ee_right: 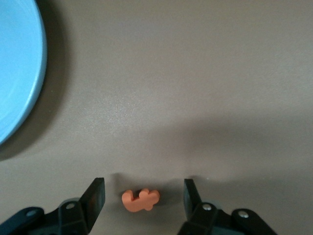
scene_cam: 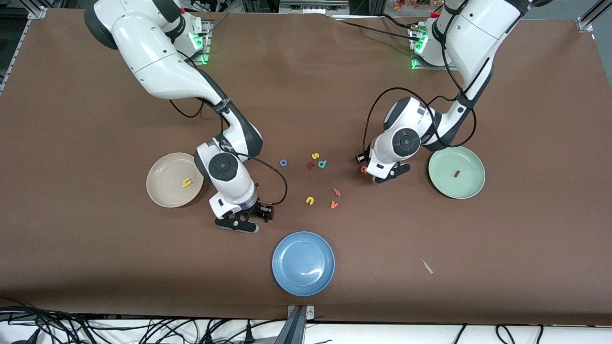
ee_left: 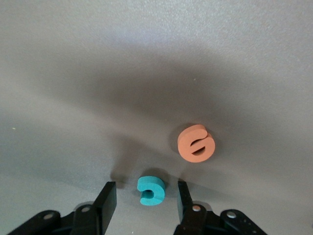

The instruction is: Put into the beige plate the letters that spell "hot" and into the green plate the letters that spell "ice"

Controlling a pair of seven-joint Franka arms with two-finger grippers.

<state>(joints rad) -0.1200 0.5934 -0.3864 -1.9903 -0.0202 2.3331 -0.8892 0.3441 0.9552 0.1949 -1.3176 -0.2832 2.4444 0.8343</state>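
My left gripper (scene_cam: 388, 175) is low over the table beside the green plate (scene_cam: 473, 188), which holds the dark red i (scene_cam: 456, 174). In the left wrist view the left gripper (ee_left: 145, 198) is open, with the teal c (ee_left: 151, 191) lying between its fingers, untouched. The orange e (ee_left: 196, 143) lies close by (scene_cam: 364, 169). My right gripper (scene_cam: 240, 223) is low between the beige plate (scene_cam: 160, 188) and the blue plate. The right gripper (ee_right: 142, 198) stands open around the orange t (ee_right: 140, 199). The yellow h (scene_cam: 186, 182) lies in the beige plate. The blue o (scene_cam: 283, 162) rests on the table.
A blue plate (scene_cam: 303, 263) sits near the front edge, and its rim (ee_right: 29, 73) shows in the right wrist view. Loose letters lie mid-table: yellow s (scene_cam: 315, 155), teal p-shaped letter (scene_cam: 322, 164), dark red letter (scene_cam: 311, 166), yellow u (scene_cam: 310, 200), orange v (scene_cam: 334, 204), a reddish letter (scene_cam: 336, 192).
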